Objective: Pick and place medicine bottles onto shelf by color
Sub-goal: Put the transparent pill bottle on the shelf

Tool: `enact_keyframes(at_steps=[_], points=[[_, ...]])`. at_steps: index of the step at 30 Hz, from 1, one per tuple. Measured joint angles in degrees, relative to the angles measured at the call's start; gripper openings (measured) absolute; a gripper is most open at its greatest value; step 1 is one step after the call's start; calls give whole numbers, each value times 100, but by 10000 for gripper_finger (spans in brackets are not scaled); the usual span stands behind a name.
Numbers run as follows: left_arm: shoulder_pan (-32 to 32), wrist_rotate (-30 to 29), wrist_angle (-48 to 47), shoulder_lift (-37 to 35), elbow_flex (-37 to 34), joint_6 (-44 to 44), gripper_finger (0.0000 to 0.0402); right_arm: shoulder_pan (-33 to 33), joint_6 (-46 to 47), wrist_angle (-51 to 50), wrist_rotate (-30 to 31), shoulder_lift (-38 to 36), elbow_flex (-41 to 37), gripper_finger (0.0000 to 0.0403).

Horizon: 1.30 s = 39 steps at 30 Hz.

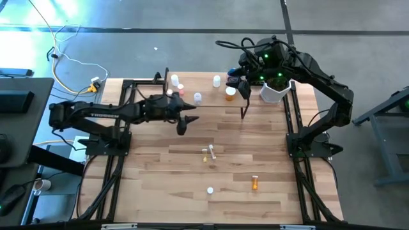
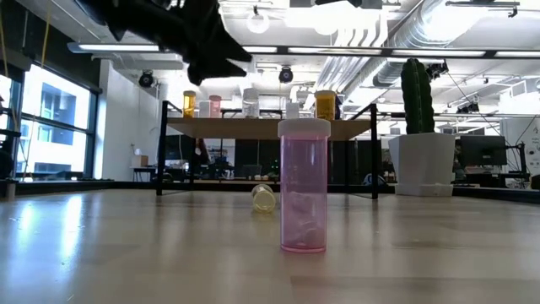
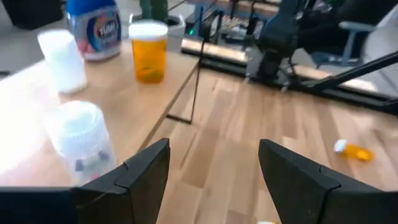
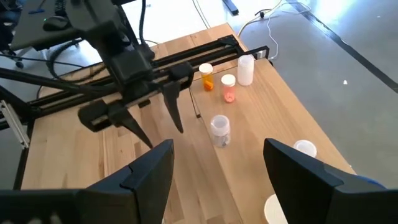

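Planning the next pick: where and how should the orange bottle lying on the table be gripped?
The orange bottle lies on its side on the table, white cap toward the shelf. Probably best to come straight down and close the fingers across the middle of its body, square to its long axis: the rounded sides give two opposite faces, and the cap end is slightly wider.

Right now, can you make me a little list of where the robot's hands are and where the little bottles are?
left hand: open, empty, above the shelf's front edge
right hand: open, empty, above the shelf's other end
shelf: light wood on black legs, at the table's far side
bottles on shelf: several, including an orange bottle
bottles on table: pink bottle standing; orange bottle lying down; yellowish one lying down
plant pot: white, by the shelf
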Motion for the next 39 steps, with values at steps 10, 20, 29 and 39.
enact_keyframes(at_steps=[10, 20, 29, 39], points=[[56, -814, -51, 558, 55, 0, 236, 0, -38, -20, 2, 0, 0, 239], [309, -989, -896, 1050, 883, 48, 236, 0, -36, -18, 0, 0, 0, 239], [408, -1265, -1087, 1677, 1491, 132, 236, -1, -36, -36, 0, 0, -1, 239], [665, -1664, -1267, 1784, 1814, 81, 236, -1, -36, -40, -1, 0, -1, 239]])
